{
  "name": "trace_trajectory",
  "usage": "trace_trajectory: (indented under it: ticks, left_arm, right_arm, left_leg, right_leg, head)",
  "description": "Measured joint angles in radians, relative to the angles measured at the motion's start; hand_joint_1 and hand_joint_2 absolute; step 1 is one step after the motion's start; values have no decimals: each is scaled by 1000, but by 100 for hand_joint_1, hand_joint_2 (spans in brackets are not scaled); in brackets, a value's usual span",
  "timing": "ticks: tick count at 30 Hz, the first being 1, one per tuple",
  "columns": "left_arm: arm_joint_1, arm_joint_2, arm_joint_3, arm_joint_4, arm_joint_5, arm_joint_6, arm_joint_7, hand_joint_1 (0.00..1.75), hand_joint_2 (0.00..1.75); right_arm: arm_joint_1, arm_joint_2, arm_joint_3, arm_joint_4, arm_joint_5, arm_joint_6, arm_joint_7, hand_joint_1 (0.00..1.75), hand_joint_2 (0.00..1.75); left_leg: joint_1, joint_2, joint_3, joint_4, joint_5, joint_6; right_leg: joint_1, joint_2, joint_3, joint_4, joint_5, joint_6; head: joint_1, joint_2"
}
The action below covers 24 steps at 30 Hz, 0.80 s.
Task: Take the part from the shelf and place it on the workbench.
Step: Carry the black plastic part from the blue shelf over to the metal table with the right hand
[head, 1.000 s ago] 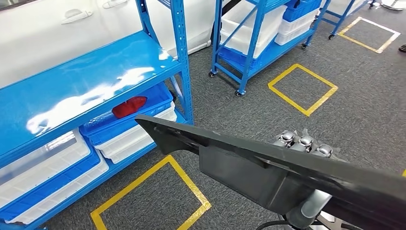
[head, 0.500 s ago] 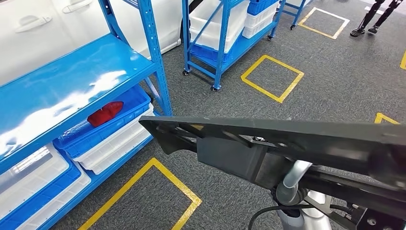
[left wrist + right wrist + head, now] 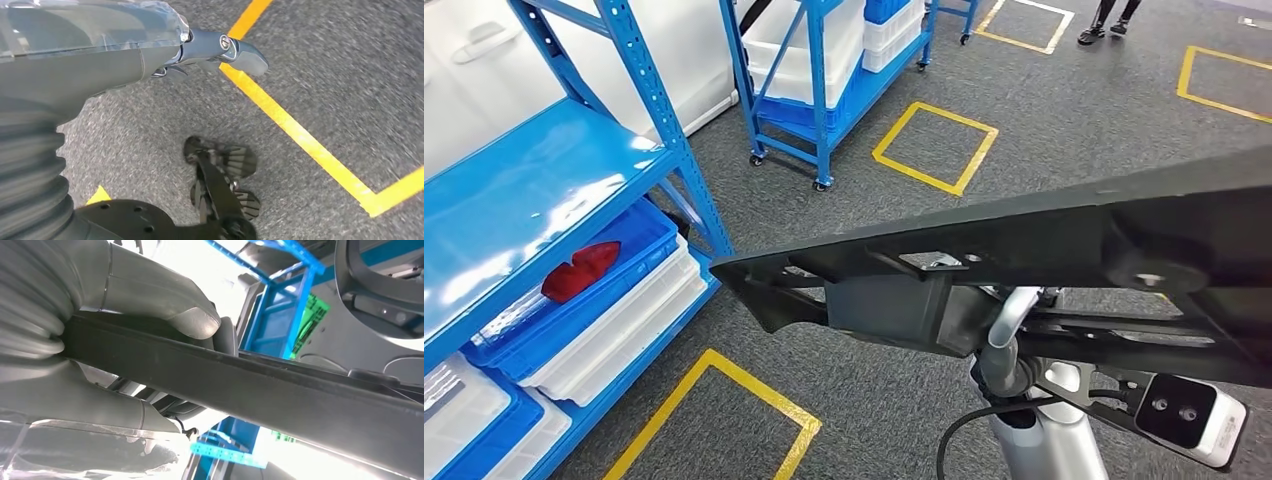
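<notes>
With our right hand [image 3: 150, 315] gripping the long dark-grey plastic part [image 3: 1024, 240], our view has swung right off the blue metal shelf [image 3: 544, 190], so we're probably carrying it benchward; our left hand [image 3: 220, 47] looks empty.

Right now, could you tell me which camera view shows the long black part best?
The head view: the black part spans the picture, showing its pointed end and ribbed underside. The right wrist view shows a close stretch of its edge gripped by the right hand. The left wrist view looks down at the floor instead.

I see grey carpet floor [image 3: 1064, 120] with yellow tape squares [image 3: 935, 148], blue racks [image 3: 554, 200] holding bins, one on casters.
</notes>
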State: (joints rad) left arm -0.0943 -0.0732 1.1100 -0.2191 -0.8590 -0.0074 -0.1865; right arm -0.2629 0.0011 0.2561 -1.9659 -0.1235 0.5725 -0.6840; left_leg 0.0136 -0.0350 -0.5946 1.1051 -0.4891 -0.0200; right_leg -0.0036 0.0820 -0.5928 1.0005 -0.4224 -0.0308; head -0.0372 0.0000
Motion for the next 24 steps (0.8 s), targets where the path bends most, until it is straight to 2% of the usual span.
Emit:
trace_trajectory:
  ticks: [1, 2, 3, 5, 6, 7, 9, 10, 11, 12, 13, 14, 16, 17, 18, 20, 21, 23, 24]
  left_arm:
    - [0, 0, 2, 0, 1, 0, 2, 0, 175]
    - [1, 0, 5, 0, 1, 0, 4, 0, 175]
    - [1, -1, 8, 0, 1, 1, 6, 0, 175]
    - [0, -2, 12, 0, 2, 3, 7, 0, 175]
    - [-1, -2, 13, 0, 5, 4, 6, 0, 175]
    - [-2, -3, 14, 0, 8, 6, 4, 0, 175]
    - [-1, -3, 18, 0, 15, 8, 0, 0, 175]
    - [0, -3, 19, 0, 17, 9, -1, 0, 175]
    - [1, -3, 20, 0, 18, 9, -1, 0, 175]
    - [1, -3, 21, 0, 16, 10, -1, 0, 175]
    - [1, -3, 21, 0, 13, 11, -1, 0, 175]
    - [0, -3, 21, 0, 8, 12, -1, 0, 175]
    - [-1, -4, 20, 0, -9, 17, 1, 0, 175]
    - [-1, -4, 19, 0, -19, 20, 2, 0, 175]
    - [-1, -4, 17, 0, -30, 22, 3, 0, 175]
    - [-1, -4, 11, 0, -51, 25, 4, 0, 175]
    - [-3, -3, 7, 0, -62, 24, 4, 0, 175]
    - [-8, -1, -4, 0, -79, 20, 7, 0, 175]
    - [-11, 0, -10, 0, -86, 16, 10, 0, 175]
  right_arm:
    - [-2, 3, -1, 5, 0, 0, 0, 175, 175]
    - [-3, 5, -2, 9, 1, 0, 0, 175, 175]
    - [-4, 7, -2, 13, 2, 0, 0, 175, 175]
    - [-6, 11, -3, 20, 3, -2, 0, 175, 175]
    - [-8, 12, -3, 23, 4, -4, 0, 175, 175]
    - [-11, 14, -3, 26, 5, -6, 0, 175, 175]
    - [-17, 17, -3, 35, 7, -15, 0, 175, 175]
    - [-18, 19, -3, 39, 8, -20, 0, 175, 175]
    - [-17, 20, -3, 43, 9, -25, 0, 175, 175]
    - [-15, 21, -3, 46, 11, -30, 0, 175, 175]
    - [-12, 21, -3, 46, 13, -36, 0, 175, 175]
    - [-7, 21, -5, 44, 15, -42, 0, 175, 175]
    - [8, 20, -14, 30, 18, -51, 0, 175, 175]
    - [18, 20, -22, 20, 20, -54, 0, 175, 175]
    - [31, 20, -32, 7, 24, -55, 0, 175, 175]
    - [63, 20, -60, -24, 38, -60, 0, 175, 175]
    - [82, 20, -75, -43, 45, -65, 0, 175, 175]
    - [112, 19, -100, -80, 53, -77, 0, 175, 175]
    - [128, 18, -111, -97, 55, -82, 0, 175, 175]
  left_leg:
    - [2, -24, 24, -60, 24, 3]
    - [2, -43, 38, -95, 34, 6]
    - [2, -52, 41, -106, 34, 9]
    - [1, -31, 43, -113, 39, 17]
    - [3, -19, 45, -118, 42, 24]
    - [4, -5, 48, -123, 45, 30]
    - [2, 23, 50, -127, 46, 39]
    - [0, 38, 49, -127, 44, 41]
    - [-2, 51, 49, -126, 43, 41]
    - [-3, 65, 49, -125, 42, 40]
    - [-3, 77, 50, -123, 40, 39]
    - [-3, 88, 51, -121, 37, 37]
    - [-6, 104, 54, -116, 29, 30]
    - [-7, 110, 56, -114, 27, 24]
    - [-8, 116, 57, -114, 25, 18]
    - [-8, 130, 61, -115, 20, 5]
    - [-7, 126, 62, -111, 14, 0]
    - [-2, 93, 42, -54, -29, -7]
    - [-1, 70, 16, 9, -63, -9]
  right_leg:
    - [0, 11, -2, 3, 0, 4]
    - [-1, 22, -7, 4, 2, 9]
    - [-4, 32, -12, 5, 4, 16]
    - [-6, 48, -19, 5, 8, 30]
    - [-5, 33, -24, 15, 1, 35]
    - [-3, 7, -38, 43, -16, 38]
    - [-4, -55, -94, 158, -77, 44]
    - [-7, -68, -128, 227, -107, 48]
    - [-10, -73, -153, 277, -122, 51]
    - [-12, -76, -161, 295, -121, 54]
    - [-13, -80, -146, 269, -100, 54]
    - [-13, -88, -111, 205, -68, 53]
    - [-8, -126, -34, 64, -23, 45]
    - [-4, -139, -13, 24, -15, 39]
    - [1, -146, -7, 10, -17, 33]
    - [3, -127, -8, 8, -14, 22]
    - [1, -118, -5, 3, -12, 17]
    - [-5, -100, 1, -6, -7, 5]
    - [-4, -90, 2, -8, -7, 2]
  head:
    - [0, 0]
    - [0, 0]
    - [0, 0]
    - [0, 0]
    - [0, 0]
    - [0, 0]
    - [0, 0]
    - [0, 0]
    - [0, 0]
    - [0, 0]
    - [0, 0]
    - [0, 0]
    - [0, 0]
    - [0, 0]
    - [0, 0]
    - [0, 0]
    - [0, 0]
    - [0, 0]
    - [0, 0]
